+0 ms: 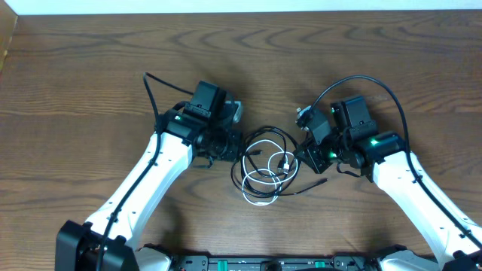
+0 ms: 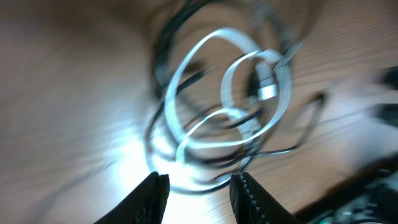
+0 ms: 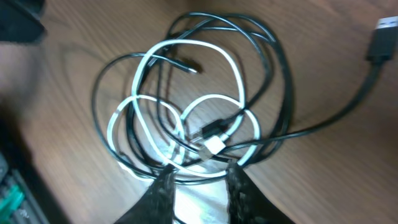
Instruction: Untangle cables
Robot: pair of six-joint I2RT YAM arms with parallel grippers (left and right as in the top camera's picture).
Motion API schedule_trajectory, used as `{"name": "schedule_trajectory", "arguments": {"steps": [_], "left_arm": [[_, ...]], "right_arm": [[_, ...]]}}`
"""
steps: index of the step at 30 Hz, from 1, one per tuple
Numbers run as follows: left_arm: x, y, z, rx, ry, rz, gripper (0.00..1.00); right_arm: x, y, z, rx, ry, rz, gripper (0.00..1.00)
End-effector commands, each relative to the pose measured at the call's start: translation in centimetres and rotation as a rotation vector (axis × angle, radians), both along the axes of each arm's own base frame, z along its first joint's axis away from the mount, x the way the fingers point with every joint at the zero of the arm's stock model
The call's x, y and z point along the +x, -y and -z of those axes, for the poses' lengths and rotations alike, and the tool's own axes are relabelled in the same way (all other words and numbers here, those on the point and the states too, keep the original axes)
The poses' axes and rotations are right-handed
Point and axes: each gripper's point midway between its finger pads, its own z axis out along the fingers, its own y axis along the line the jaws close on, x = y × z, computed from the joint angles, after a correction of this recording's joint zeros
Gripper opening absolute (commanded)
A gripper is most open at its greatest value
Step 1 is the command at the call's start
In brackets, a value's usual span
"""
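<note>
The black cable and the white cable lie tangled in overlapping loops on the wooden table between my two arms. My left gripper is open at the left edge of the pile. In the left wrist view its jaws are open and empty, with the blurred white loops and black strands just ahead. My right gripper is open at the right edge. In the right wrist view its jaws are open, with the white loops and black loops at the fingertips.
A black plug end sticks out of the pile to the lower right; it also shows in the right wrist view. A white plug sits in the middle of the loops. Thick black arm wires arch over the right arm.
</note>
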Motion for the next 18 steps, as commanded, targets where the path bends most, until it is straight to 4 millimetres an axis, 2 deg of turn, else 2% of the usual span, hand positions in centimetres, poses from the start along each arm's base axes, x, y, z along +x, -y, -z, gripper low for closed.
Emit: {"name": "schedule_trajectory", "arguments": {"steps": [1, 2, 4, 11, 18], "left_arm": [[0.5, -3.9, 1.8, 0.228, -0.005, -0.096, 0.39], [0.6, -4.6, 2.0, 0.268, -0.005, -0.134, 0.43], [0.8, -4.7, 2.1, 0.271, 0.004, -0.144, 0.47], [1.4, -5.0, 2.3, 0.265, 0.008, -0.187, 0.50], [2.9, -10.0, 2.4, 0.295, -0.019, -0.403, 0.50]], "right_arm": [[-0.9, -1.4, -0.7, 0.050, -0.014, -0.057, 0.29], [-1.0, -1.7, -0.8, 0.052, -0.007, -0.067, 0.30], [-1.1, -2.3, -0.8, 0.054, -0.003, -0.076, 0.30], [-1.3, -5.2, 0.1, 0.107, -0.103, 0.025, 0.39], [-0.5, -7.7, 2.8, 0.154, -0.267, 0.186, 0.47]]}}
